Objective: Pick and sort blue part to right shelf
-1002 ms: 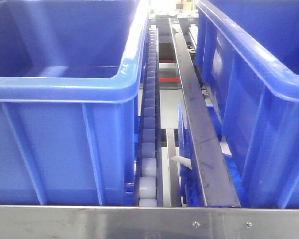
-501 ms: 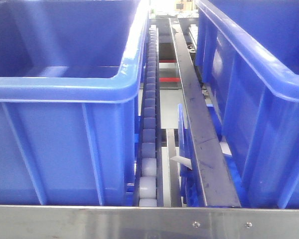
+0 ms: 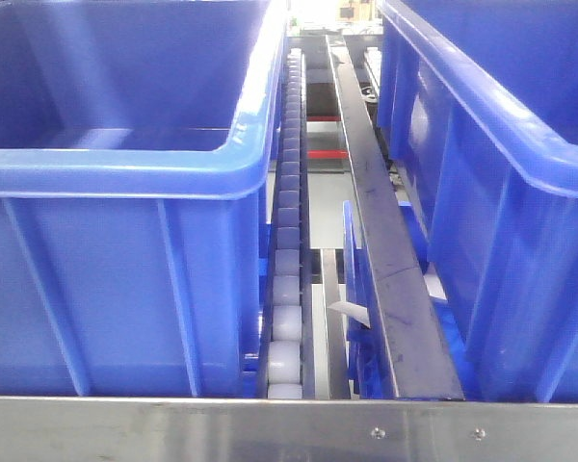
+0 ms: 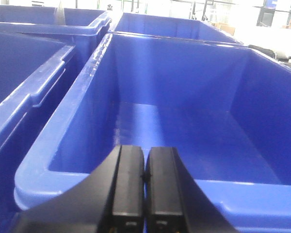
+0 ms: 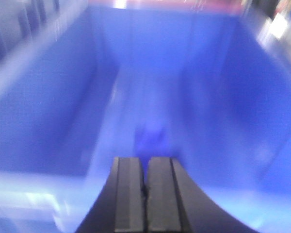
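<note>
Both claws pressed together and empty: the left claw (image 4: 144, 189) hangs over a bare blue bin (image 4: 63, 141); the right claw (image 5: 145, 194) faces a blurred bin (image 5: 48, 97), where a dim shape (image 5: 153, 135) may be the blue part. Reaching on such blur risks a miss.

Bright light from above and behind; one view is strongly blurred.
Front view is sharp, with white glare at the top centre and shine on the bin rim (image 3: 125, 173). Left wrist view is clear but overexposed in the upper right. Right wrist view is smeared everywhere except the black gripper (image 5: 146, 194).
</note>
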`<state>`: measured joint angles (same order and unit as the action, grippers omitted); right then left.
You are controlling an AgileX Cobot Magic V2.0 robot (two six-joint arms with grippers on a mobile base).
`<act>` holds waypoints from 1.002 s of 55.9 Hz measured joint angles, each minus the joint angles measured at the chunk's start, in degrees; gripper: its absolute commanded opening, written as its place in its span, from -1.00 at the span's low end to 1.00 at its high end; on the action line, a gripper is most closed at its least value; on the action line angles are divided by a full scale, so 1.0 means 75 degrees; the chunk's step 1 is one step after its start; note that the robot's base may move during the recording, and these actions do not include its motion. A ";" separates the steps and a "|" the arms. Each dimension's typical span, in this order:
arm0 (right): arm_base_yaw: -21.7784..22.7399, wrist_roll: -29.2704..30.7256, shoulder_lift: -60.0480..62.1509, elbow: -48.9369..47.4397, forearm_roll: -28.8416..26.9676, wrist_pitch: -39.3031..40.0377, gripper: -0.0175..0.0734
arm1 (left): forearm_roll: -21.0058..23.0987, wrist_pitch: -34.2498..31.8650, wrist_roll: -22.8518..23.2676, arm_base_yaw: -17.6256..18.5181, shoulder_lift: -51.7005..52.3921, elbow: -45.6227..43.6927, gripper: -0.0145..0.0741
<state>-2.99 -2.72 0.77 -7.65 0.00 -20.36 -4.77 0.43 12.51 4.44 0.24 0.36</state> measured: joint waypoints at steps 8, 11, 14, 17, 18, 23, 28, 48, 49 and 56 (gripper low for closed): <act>0.0274 0.0000 0.0014 0.0859 -0.0341 0.1676 -0.49 | 0.0010 -0.0014 0.0000 0.0000 0.0000 0.0000 -0.39; 0.0296 0.0000 0.0030 0.1043 -0.0356 0.2040 -0.49 | 0.0010 -0.0014 0.0000 0.0000 0.0000 0.0000 -0.39; 0.0296 0.0000 0.0030 0.1107 -0.0356 0.2205 -0.49 | 0.0010 -0.0014 0.0000 0.0000 0.0000 0.0000 -0.39; 0.0296 0.0000 0.0030 0.1140 -0.0341 0.2264 -0.49 | 0.0010 -0.0014 0.0000 0.0000 0.0000 0.0000 -0.39; 0.0307 0.0000 0.0030 0.1138 -0.0326 0.2279 -0.49 | 0.0010 -0.0057 0.0000 0.0000 0.0000 0.0000 -0.39; 0.0307 0.0000 0.0030 0.1138 -0.0307 0.2291 -0.49 | 0.0010 -0.0014 0.0000 0.0000 0.0000 0.0000 -0.39; 0.0307 0.0000 0.0030 0.1138 -0.0294 0.2291 -0.49 | 0.0010 -0.0014 0.0000 0.0000 0.0000 0.0000 -0.39; 0.0307 0.0015 0.0030 0.1138 -0.0294 0.2291 -0.49 | 0.0010 -0.0014 0.0000 0.0000 0.0000 0.0000 -0.39; 0.0307 0.0015 0.0030 0.1138 -0.0294 0.2291 -0.49 | 0.0010 -0.0014 0.0000 0.0000 0.0000 0.0000 -0.39; 0.0307 0.0015 0.0030 0.1138 -0.0278 0.2291 -0.49 | 0.0010 -0.0014 0.0000 0.0000 0.0000 0.0000 -0.39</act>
<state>-0.69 -2.61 0.99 0.89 -2.08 -3.18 -4.70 0.33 12.51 4.44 0.24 0.36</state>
